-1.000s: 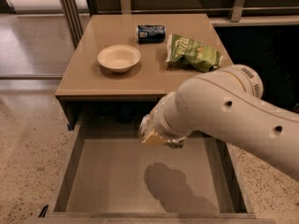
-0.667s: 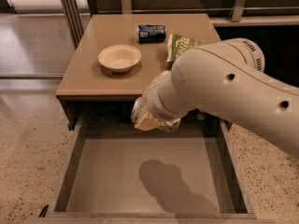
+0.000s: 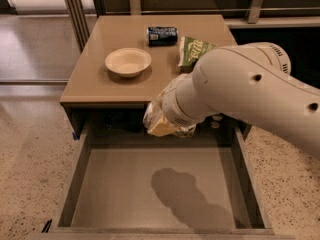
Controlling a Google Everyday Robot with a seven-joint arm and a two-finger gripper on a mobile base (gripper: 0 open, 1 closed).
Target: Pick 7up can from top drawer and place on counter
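Observation:
My gripper (image 3: 164, 126) hangs over the back of the open top drawer (image 3: 125, 194), just in front of the counter's (image 3: 95, 84) front edge. It is shut on the 7up can (image 3: 151, 115), a dented silvery can that shows at the gripper's left side, held above the drawer floor near counter height. My white arm comes in from the right and covers part of the can and the drawer's back right. The arm's shadow lies on the bare drawer floor.
On the counter stand a cream bowl (image 3: 128, 61) at the left middle, a dark blue can (image 3: 162, 35) lying at the back, and a green chip bag (image 3: 192, 49) partly behind my arm. Speckled floor lies on both sides of the drawer.
My gripper has risen with the can and moved back toward the counter's front edge, a little to the left.

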